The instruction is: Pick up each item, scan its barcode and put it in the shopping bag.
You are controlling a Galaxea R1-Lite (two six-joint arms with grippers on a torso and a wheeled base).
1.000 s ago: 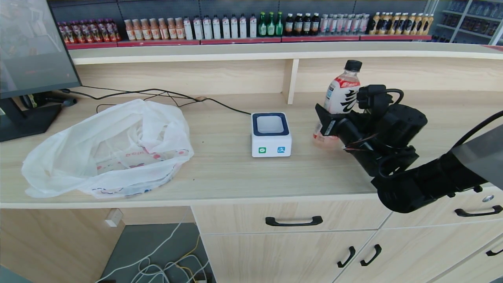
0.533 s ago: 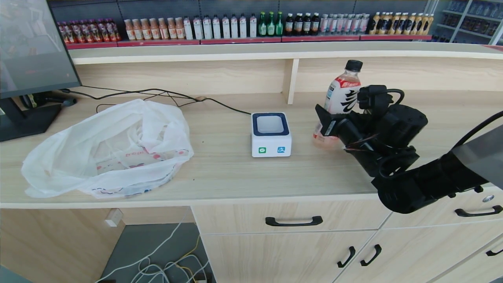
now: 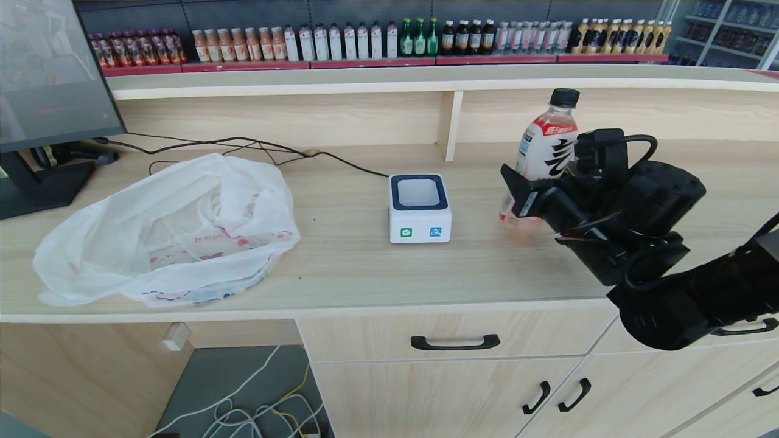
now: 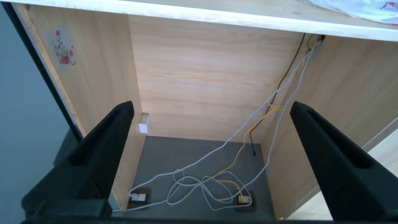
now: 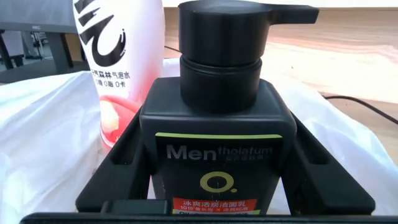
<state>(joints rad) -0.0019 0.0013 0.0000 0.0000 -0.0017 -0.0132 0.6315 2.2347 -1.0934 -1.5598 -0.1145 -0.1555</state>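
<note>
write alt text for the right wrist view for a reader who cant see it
A black pump bottle is clamped upright between the right gripper's black jaws, seen close up. A white-labelled drink bottle is close beside it, with the white shopping bag and wooden counter beyond.

Wood and plastics
Matt pale wood tabletop (image 3: 353, 267); thin crinkled plastic shopping bag (image 3: 164, 231); smooth glossy plastic scanner (image 3: 420, 210); matt black plastic pump bottle (image 5: 217, 143).

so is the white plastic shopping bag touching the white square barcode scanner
Apart. The head view shows a strip of bare wooden counter between the white plastic shopping bag and the white square barcode scanner.
</note>
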